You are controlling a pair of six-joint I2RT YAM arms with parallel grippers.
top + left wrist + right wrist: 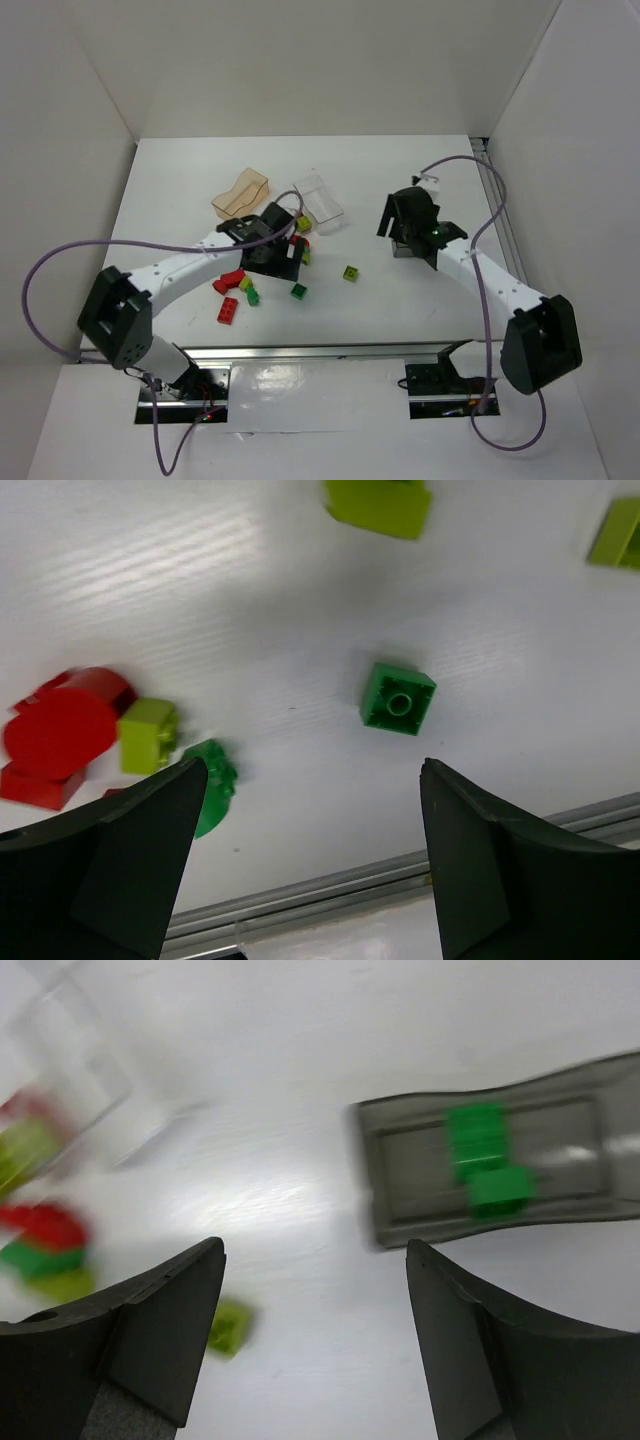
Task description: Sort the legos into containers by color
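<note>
Loose legos lie left of centre on the white table: red bricks [230, 283], a dark green brick [298, 291] and a yellow-green brick [350, 272]. My left gripper [280, 258] hovers open over them. In the left wrist view the dark green brick [398, 699] lies just beyond the left gripper [312, 770], with nothing between the fingers. My right gripper [315, 1250] is open and empty beside the dark grey container [400, 1175], which holds two dark green bricks [485, 1155]. The orange container [240, 193] and the clear container [320, 203] stand further back.
A red piece [60, 730], a yellow-green brick [150, 735] and a green piece [212, 780] lie by my left finger. Another yellow-green brick [230, 1325] lies near my right gripper's left finger. The table's metal front rail [400, 865] runs close below the left gripper. White walls enclose the table.
</note>
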